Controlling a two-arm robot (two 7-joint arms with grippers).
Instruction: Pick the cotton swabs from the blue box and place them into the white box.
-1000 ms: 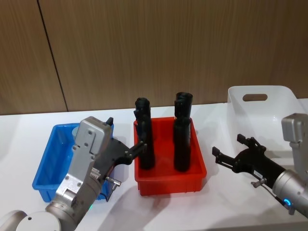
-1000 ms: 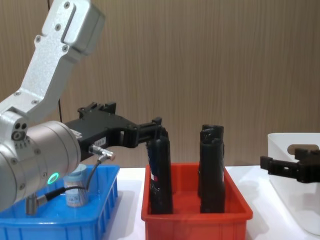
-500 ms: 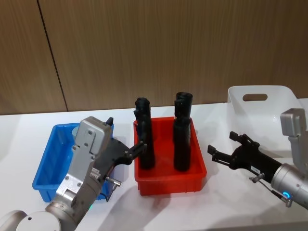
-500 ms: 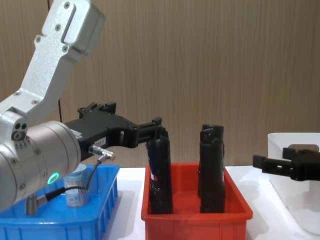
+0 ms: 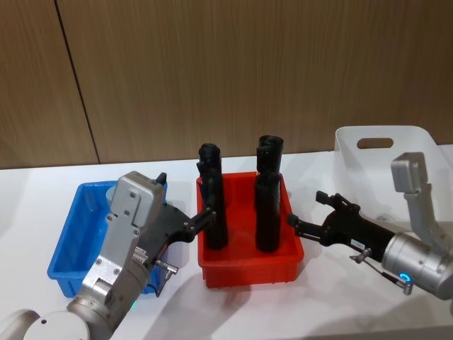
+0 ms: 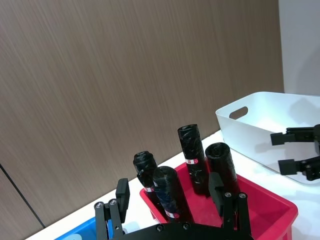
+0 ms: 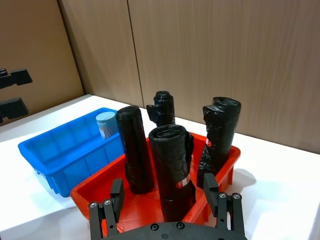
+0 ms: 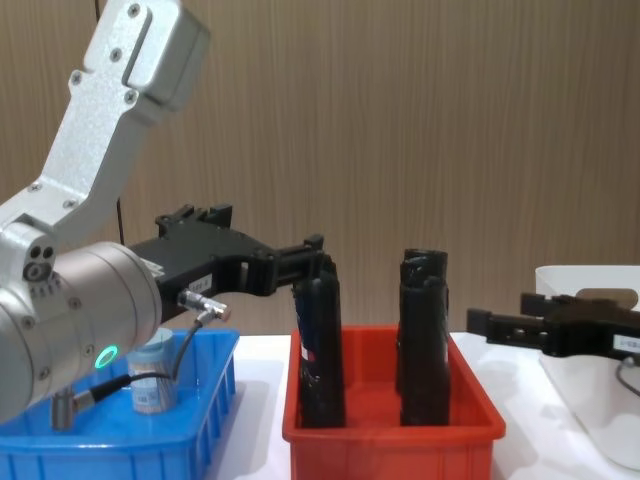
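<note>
One jar of cotton swabs [image 8: 152,376], clear with a pale lid, stands at the back of the blue box [image 5: 67,249]; the right wrist view shows the jar [image 7: 106,123] in the blue box [image 7: 65,150] too. My left gripper [image 5: 182,200] hangs open between the blue box and the red bin, above table level, holding nothing. My right gripper [image 5: 309,211] is open and empty, pointing left at the red bin's right wall. Behind it at the far right stands the white box [image 5: 382,152], whose inside I can partly see.
A red bin [image 5: 248,270] sits in the middle between the two boxes, holding several tall black cylinders [image 5: 212,205] that rise well above its rim. White table surface lies bare in front of the bins. A wood-panel wall closes the back.
My right gripper has moved left from beside the white box up to the red bin's right wall. The left arm, jar and bins have not moved.
</note>
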